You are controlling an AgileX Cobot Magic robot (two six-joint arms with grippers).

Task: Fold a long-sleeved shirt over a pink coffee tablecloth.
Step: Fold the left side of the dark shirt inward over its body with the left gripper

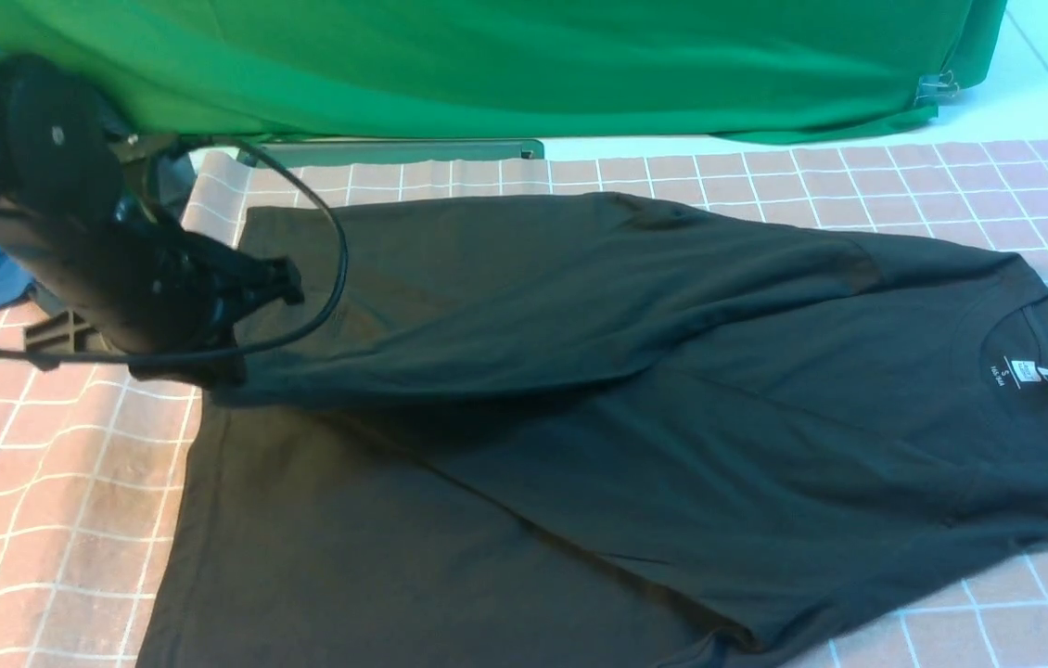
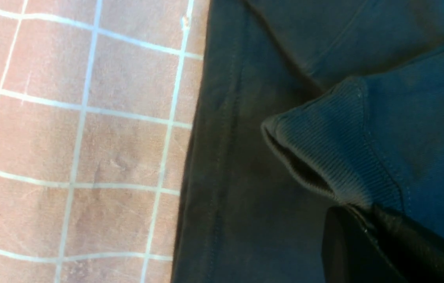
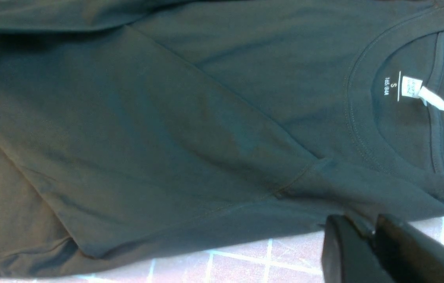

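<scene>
Item: shirt, black, long-sleeved, soft knit. Likely light and limp; it should drape and crease readily rather than slip or break (the collar, with its white label, looks a little firmer).

Location: spread on the pink cloth, hem towards the left edge of the surface, neck towards the right edge.

Holds: best taken by cuff or shoulder, several layers together, lest one slide free.

Left tool: narrow, pinched on the cuff of a sleeve brought across the body; the lower layers lie beneath it, near the hem.

Right tool: narrow, part open above the near shoulder, with nothing between its tips; body and collar lie just beside, the cloth showing past the near edge of the garment.
</scene>
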